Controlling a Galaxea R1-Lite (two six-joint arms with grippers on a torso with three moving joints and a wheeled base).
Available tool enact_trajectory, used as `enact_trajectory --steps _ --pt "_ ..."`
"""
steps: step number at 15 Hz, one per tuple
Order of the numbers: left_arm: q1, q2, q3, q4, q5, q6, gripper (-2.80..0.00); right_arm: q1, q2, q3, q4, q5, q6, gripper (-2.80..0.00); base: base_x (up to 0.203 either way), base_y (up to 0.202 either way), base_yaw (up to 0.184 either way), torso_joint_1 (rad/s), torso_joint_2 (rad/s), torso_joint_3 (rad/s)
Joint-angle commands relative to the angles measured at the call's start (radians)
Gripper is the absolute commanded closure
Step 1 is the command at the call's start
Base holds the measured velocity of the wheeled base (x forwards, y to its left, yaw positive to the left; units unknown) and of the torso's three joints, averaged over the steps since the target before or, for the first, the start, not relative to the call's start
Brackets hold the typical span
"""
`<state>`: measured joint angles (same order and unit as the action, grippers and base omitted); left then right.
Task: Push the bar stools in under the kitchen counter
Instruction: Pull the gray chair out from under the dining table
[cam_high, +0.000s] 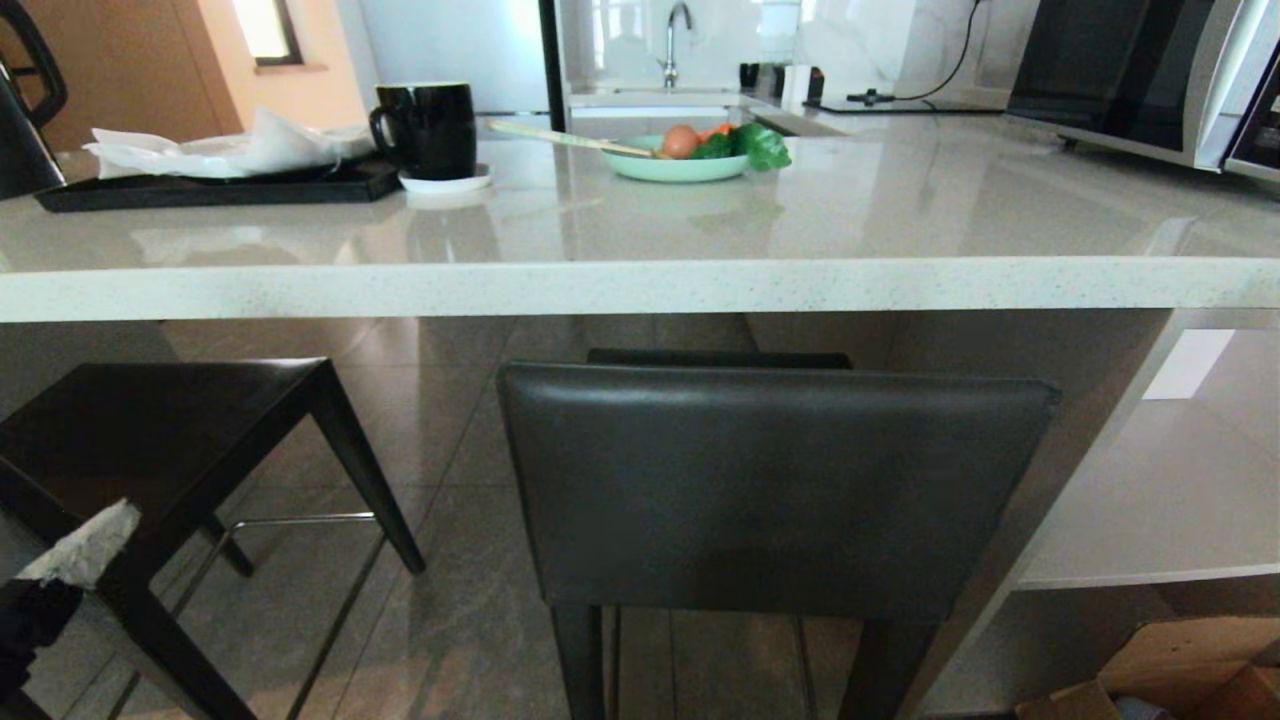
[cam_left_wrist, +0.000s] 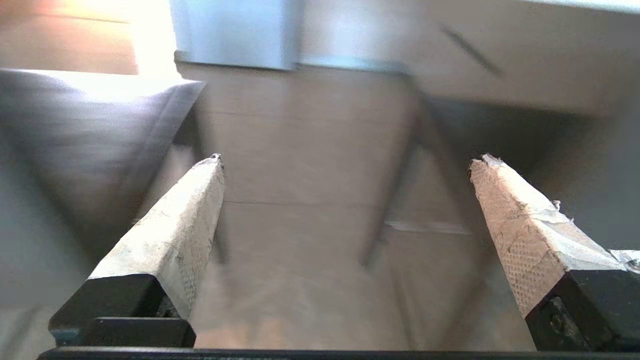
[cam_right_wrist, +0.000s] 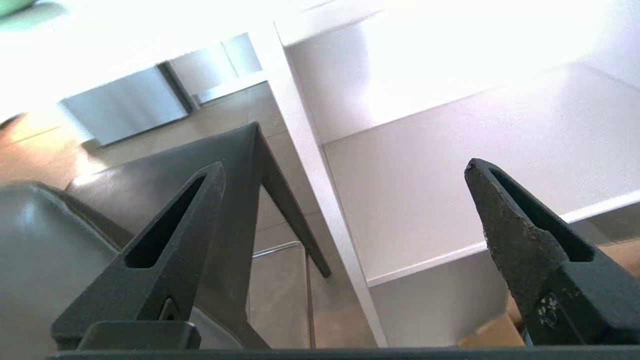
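centre stool (cam_high: 775, 490): backrest facing camera, seat (cam_right_wrist: 200, 165) partly under the kitchen counter (cam_high: 640, 288), not fully in; just beside the slab side leg (cam_right_wrist: 320, 200).
left stool (cam_high: 160, 440): angled, seat at the counter edge, legs and footrest (cam_high: 300, 521) out over the floor.
left gripper (cam_left_wrist: 345, 160): released, jaws spread wide, nothing between them; only a taped fingertip (cam_high: 85, 545) shows in head view, low left by the left stool.
right gripper (cam_right_wrist: 345, 165): released, jaws wide, empty; near centre stool's right side, aimed toward the shelf unit (cam_high: 1150, 500). Not in head view.
step: approach, no contact visible on either stool.
risk 1: off-centre push on backrest, stool pivots, leg knocks the slab leg or shelf.
risk 2: push too high on a tall stool, likely tips instead of sliding.
risk 3: left stool skewed, straight shove could jam a leg against the centre stool.
risk 4: open finger could snag the footrest or a leg.
countertop: mug (cam_high: 428, 128), bowl (cam_high: 675, 165), tray (cam_high: 215, 188); a hard bump might rattle them.
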<state>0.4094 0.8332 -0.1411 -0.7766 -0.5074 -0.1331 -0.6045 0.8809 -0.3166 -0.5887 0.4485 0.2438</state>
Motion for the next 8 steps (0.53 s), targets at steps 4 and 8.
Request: enact_trajectory --steps 4,8 --pt "0.058 0.085 0.02 -0.065 -0.154 -0.054 -2.8 -0.283 0.219 0.105 -0.3 0.281 -0.002 -2.8 0.0 0.0 0.0 0.0 0.0 0.0" --pt "0.191 0.122 0.084 -0.069 -0.559 0.019 -2.8 -0.395 0.361 0.285 -0.624 0.653 -0.033 -2.8 0.0 0.0 0.0 0.0 0.0 0.0"
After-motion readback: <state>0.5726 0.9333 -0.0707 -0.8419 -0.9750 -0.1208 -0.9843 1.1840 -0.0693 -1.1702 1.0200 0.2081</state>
